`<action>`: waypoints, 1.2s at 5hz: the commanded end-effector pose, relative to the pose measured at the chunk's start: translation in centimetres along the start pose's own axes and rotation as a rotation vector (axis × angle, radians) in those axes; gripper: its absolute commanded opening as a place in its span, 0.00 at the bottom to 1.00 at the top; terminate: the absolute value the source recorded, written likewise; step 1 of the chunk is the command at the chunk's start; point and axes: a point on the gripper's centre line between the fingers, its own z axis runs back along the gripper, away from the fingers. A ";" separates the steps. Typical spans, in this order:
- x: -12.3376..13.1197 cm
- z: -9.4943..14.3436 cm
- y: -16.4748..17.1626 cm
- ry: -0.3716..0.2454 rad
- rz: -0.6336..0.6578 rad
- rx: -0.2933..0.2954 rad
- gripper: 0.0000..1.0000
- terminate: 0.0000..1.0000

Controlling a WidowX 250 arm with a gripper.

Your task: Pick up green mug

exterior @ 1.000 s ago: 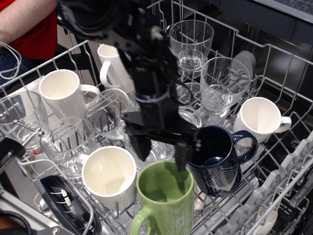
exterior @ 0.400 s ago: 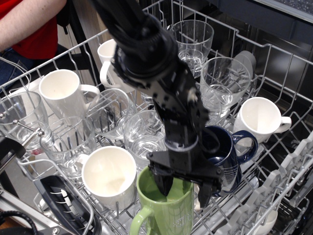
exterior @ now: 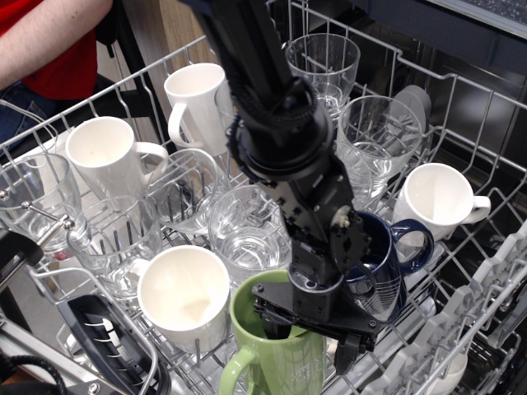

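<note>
Below end effector [exterior: 313,346]: green mug [exterior: 276,362], one finger inside rim.

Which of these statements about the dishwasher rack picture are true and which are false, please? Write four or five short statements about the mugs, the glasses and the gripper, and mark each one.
1. The gripper has one finger down inside the green mug and one outside its wall. True.
2. The green mug lies on its side. False: it stands upright with its opening up.
3. The dark navy mug stands just to the right of the green mug in the picture. True.
4. All the mugs in the rack are white. False: one is green and one is navy.
5. The white mug left of the green mug is upside down. False: its opening faces up.
</note>
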 end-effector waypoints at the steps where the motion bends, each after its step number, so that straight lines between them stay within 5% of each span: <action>1: 0.9 -0.2 0.0 -0.022 0.032 0.009 0.00 0.00; 4: 0.1 1.6 1.3 -0.041 0.008 -0.016 0.00 0.00; 6: 1.3 9.4 1.5 -0.002 -0.027 -0.011 0.00 0.00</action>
